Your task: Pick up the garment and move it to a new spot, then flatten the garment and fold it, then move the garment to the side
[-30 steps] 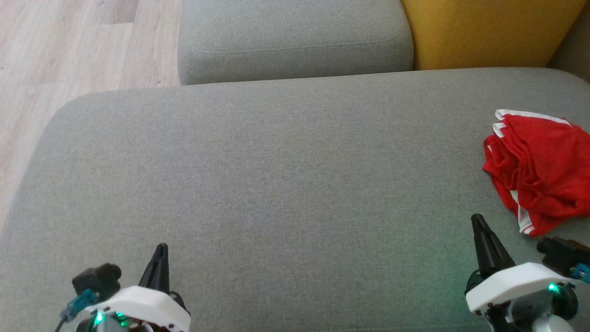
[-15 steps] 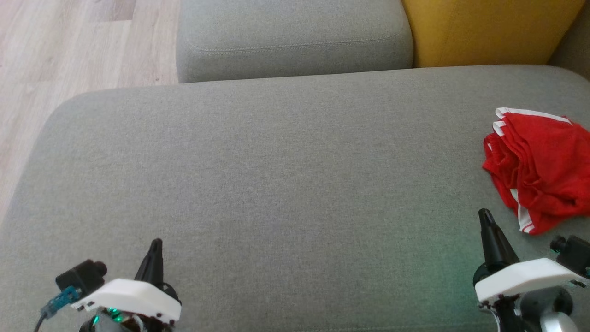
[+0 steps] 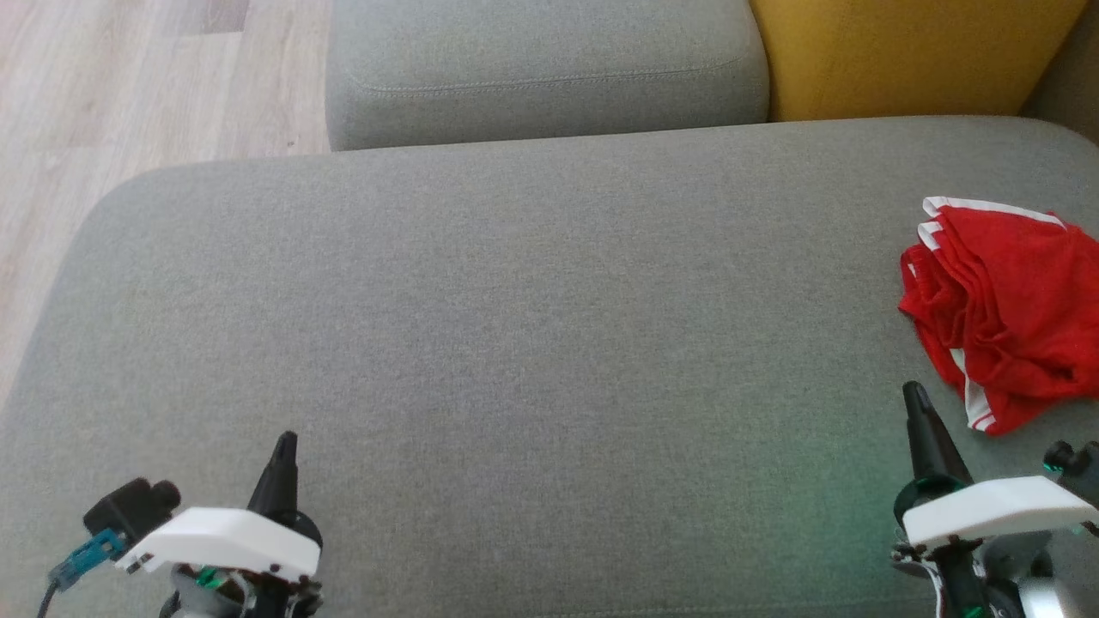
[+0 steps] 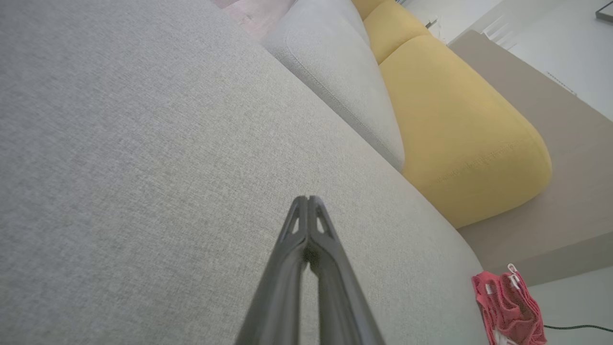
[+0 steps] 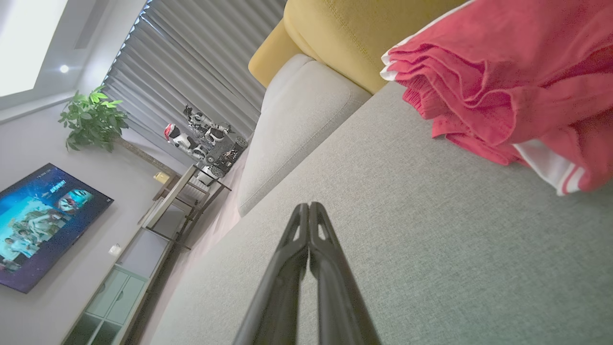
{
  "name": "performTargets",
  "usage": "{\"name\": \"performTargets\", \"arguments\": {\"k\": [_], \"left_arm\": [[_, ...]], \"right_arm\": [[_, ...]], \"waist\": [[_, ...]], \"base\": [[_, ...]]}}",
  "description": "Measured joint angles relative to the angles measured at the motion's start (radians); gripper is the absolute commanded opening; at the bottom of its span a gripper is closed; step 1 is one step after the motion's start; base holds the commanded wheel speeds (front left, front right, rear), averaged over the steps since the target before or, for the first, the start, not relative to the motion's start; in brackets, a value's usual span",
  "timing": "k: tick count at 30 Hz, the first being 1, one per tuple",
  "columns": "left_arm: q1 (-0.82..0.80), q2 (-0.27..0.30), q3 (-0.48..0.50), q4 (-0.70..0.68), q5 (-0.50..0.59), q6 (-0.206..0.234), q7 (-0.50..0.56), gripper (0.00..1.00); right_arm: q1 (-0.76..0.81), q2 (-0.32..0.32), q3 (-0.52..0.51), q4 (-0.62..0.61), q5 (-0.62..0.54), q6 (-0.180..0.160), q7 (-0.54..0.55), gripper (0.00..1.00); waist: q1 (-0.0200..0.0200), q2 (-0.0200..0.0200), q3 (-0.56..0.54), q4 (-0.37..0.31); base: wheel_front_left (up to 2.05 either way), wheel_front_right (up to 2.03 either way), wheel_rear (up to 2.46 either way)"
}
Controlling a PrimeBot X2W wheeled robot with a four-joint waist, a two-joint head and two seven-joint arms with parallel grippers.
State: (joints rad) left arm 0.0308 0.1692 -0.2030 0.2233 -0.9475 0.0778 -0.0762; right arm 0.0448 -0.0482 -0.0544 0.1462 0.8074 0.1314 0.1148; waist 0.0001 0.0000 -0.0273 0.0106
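The crumpled red, white-striped cloth garment (image 3: 1000,309) lay at the right edge of the coarse-woven grey sofa cushion (image 3: 515,326), near the right gripper (image 3: 915,396), its tapered dark fingers pressed together and empty, like those of the left gripper (image 3: 284,442).

Grey sofa seat (image 3: 515,300), yellow cushion (image 3: 901,60), wood floor (image 3: 129,86)

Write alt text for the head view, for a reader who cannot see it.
A crumpled red garment with white stripes lies at the right edge of a wide grey sofa seat. The left gripper and right gripper sit shut and empty near the bottom corners.
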Motion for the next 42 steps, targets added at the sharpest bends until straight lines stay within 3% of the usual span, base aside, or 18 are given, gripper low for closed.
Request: {"name": "performTargets", "arguments": {"k": [42], "left_arm": [[-0.041,-0.075,0.164,0.034,-0.433,-0.128,0.11,0.0]], "right_arm": [[-0.06,0.002,-0.051,0.085,0.509,0.0,0.0,0.0]], "waist": [[0.0,0.0,0.02,-0.007]], "base": [[0.0,0.0,0.0]]}}
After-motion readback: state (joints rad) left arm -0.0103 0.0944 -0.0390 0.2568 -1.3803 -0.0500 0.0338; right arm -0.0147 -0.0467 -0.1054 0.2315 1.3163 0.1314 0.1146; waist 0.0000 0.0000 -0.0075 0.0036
